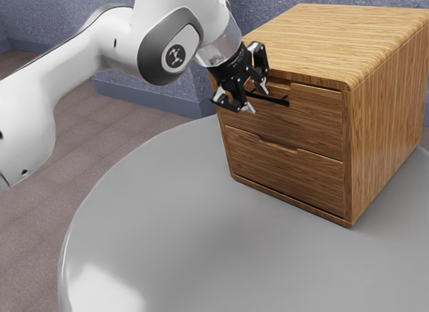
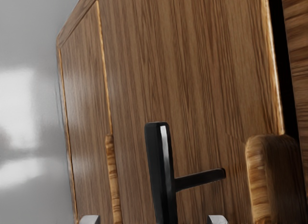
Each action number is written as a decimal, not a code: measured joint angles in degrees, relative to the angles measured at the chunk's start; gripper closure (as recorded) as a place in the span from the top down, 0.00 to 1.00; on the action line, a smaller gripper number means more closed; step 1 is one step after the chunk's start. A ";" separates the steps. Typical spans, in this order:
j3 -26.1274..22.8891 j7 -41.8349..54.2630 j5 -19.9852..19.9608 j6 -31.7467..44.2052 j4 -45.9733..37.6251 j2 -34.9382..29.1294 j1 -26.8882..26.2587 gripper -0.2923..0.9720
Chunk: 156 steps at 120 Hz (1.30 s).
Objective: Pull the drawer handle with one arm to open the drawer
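There we were at the wooden cabinet (image 1: 335, 37) on the grey table (image 1: 201, 245), our gripper (image 1: 258, 99) right up at the top drawer (image 1: 315, 117). The fingers (image 2: 89, 219) stood wide apart, either side of the black handle (image 1: 275, 100) and clear of it, so nothing was gripped! The drawer front sat level with the lower drawer (image 1: 288, 164).

- Exterior view: a raised camera beside the arm (image 1: 67, 77) looks down and across the round grey desk (image 1: 201, 238) at mid range, facing the wooden cabinet (image 1: 382, 124) at the exterior view's right.
- Wrist view: a hand-mounted camera sits very close to the top drawer front (image 2: 192, 79), facing it.
- Shared: that drawer front, its black handle (image 2: 161, 176), a strip of desk.
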 joint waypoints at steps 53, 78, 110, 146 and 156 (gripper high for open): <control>-0.06 0.08 0.02 0.34 -0.29 0.08 -0.01 0.29; -0.04 0.10 0.04 0.32 -0.70 0.05 -0.01 0.22; -0.09 0.44 1.12 0.20 -2.12 -1.22 -0.11 0.15; -0.11 0.67 1.28 -0.46 -8.23 -5.74 0.37 0.14; -0.10 0.71 1.27 -0.58 -9.40 -6.77 0.45 0.14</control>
